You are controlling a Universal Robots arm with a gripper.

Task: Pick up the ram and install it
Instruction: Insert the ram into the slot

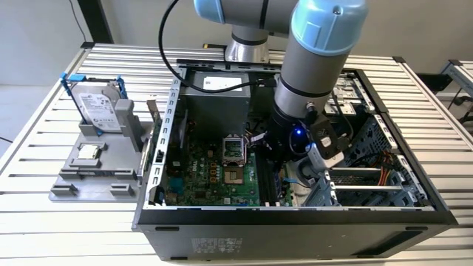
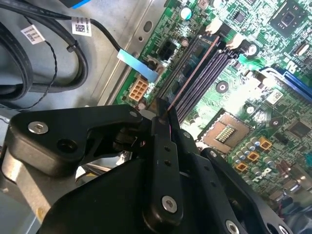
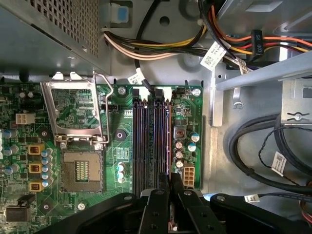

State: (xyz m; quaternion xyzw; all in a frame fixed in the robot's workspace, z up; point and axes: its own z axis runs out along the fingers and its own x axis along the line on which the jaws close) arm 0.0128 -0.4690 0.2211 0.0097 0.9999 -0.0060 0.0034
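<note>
Claw (image 2: 163, 114): pinched tight on the ram (image 2: 192, 73), held around its middle.
Ram: standing on its thin edge over the black slots (image 3: 146, 141), lined up so it can go in.
Computer case (image 1: 296, 213): lies open on the worktop (image 1: 44, 221).

A lab: slatted aluminium bench (image 1: 443, 183), robot arm (image 1: 310, 72), opened computer case (image 1: 296, 221).

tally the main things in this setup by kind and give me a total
computer case: 1
hard drive: 1
grey holder: 1
robot arm: 1
ram: 1
total: 5
</note>
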